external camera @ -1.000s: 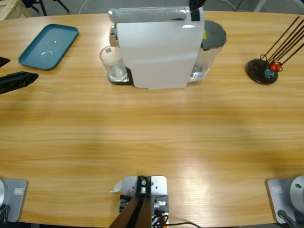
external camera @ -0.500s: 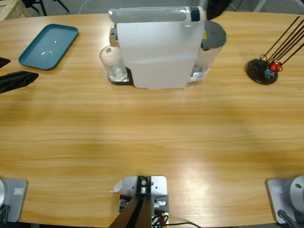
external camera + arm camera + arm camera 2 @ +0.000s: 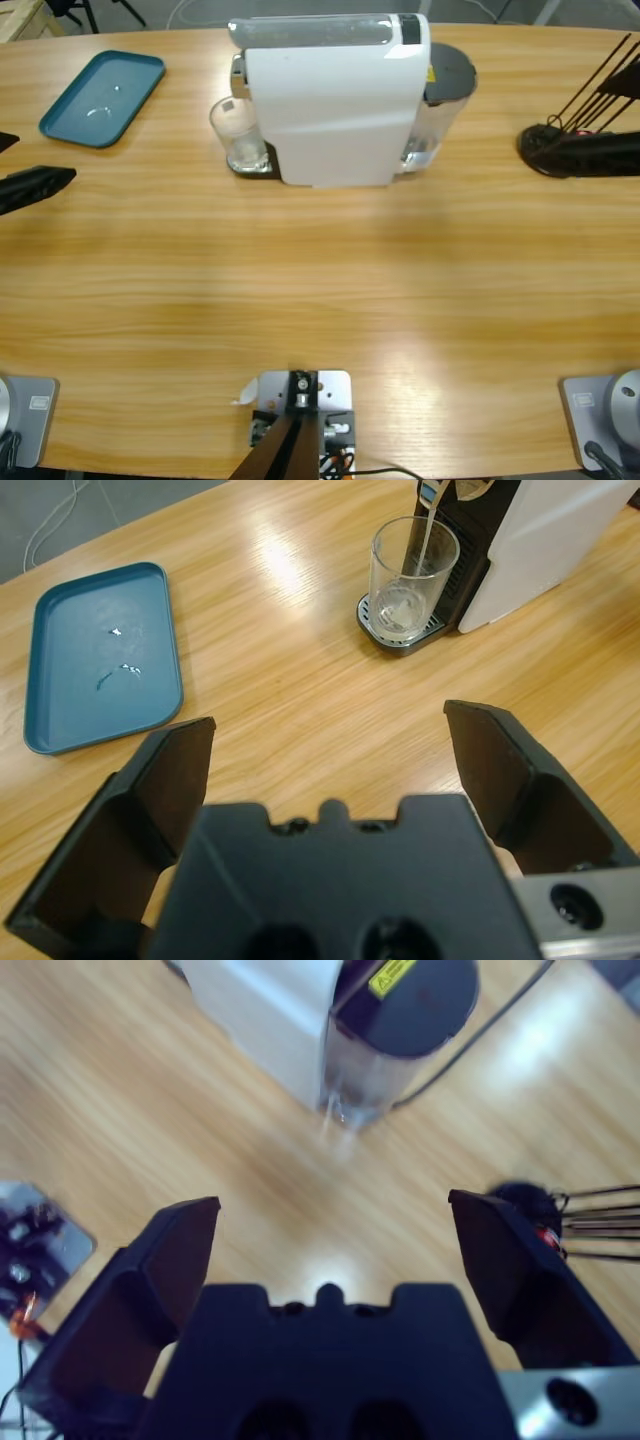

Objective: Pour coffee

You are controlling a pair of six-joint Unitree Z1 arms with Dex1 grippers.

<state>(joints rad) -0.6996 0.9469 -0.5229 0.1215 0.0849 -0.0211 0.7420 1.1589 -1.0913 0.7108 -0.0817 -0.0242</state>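
High view: teal tray [image 3: 102,97] left of white machine [image 3: 332,100].

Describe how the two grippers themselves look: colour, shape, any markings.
Both look alike. The left gripper has two matte black, wedge-shaped jaws rising from a blocky black body with small round holes; a silver-grey plate with a dark hole shows at its lower right. The right gripper matches it. No cables or labels show on either.

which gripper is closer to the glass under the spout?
Left. The left gripper sits at the table's left edge, open, facing the glass with bare wood between. The right gripper is at the far right edge, beyond the coffee machine.
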